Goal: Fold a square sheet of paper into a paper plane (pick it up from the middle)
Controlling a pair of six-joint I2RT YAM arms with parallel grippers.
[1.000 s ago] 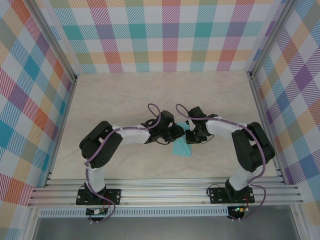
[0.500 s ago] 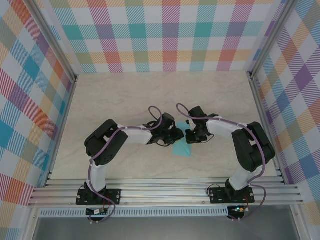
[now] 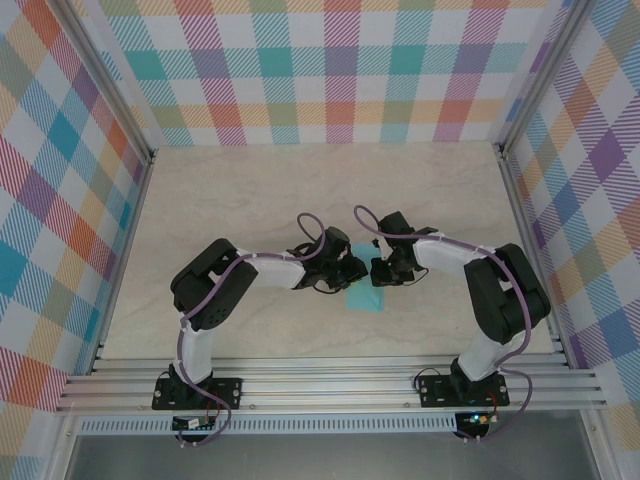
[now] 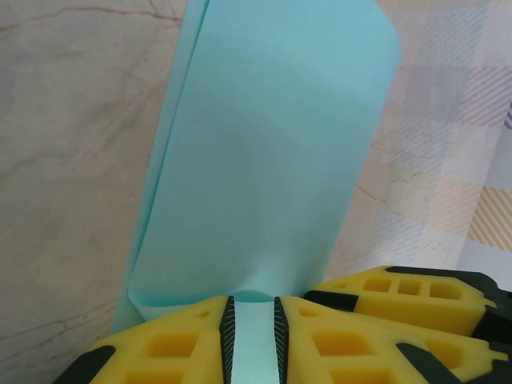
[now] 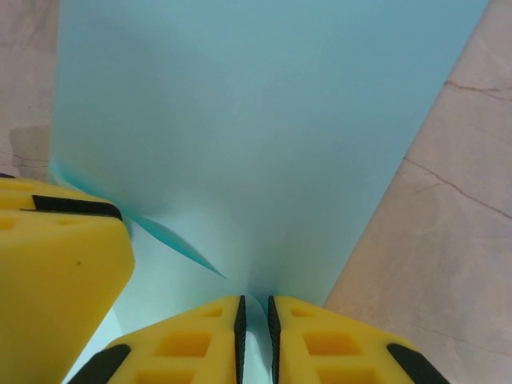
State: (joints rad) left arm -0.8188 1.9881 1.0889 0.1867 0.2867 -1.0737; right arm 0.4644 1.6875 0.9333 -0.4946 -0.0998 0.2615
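Folding has begun, but you are well short of a plane. Your left gripper (image 3: 352, 268) and right gripper (image 3: 378, 272) meet nose to nose over the table (image 3: 250, 200), about midway between its left and right edges and rather nearer its near edge than its far one. The square sheet of paper (image 3: 362, 299) shows between them and on both their far and near sides; from above you cannot tell whether its lower part rests on the table.

At the left wrist, the left gripper (image 4: 252, 302) is part open on the sheet (image 4: 264, 160), with a strip of it showing between the pads. The paper is bowed over in a soft curl, and a second layer peeps out along its left side. No sharp crease shows there.

At the right wrist, the right gripper (image 5: 254, 300) has its pads drawn close on the sheet's (image 5: 240, 120) near edge, with paper in the narrow gap. A small pucker runs from there toward another yellow finger (image 5: 56, 256), which I take for the left gripper's.

Done, by my reading: the pick-up and a first loose doubling-over. Left for you: pressing that fold flat, then the nose and the wings.
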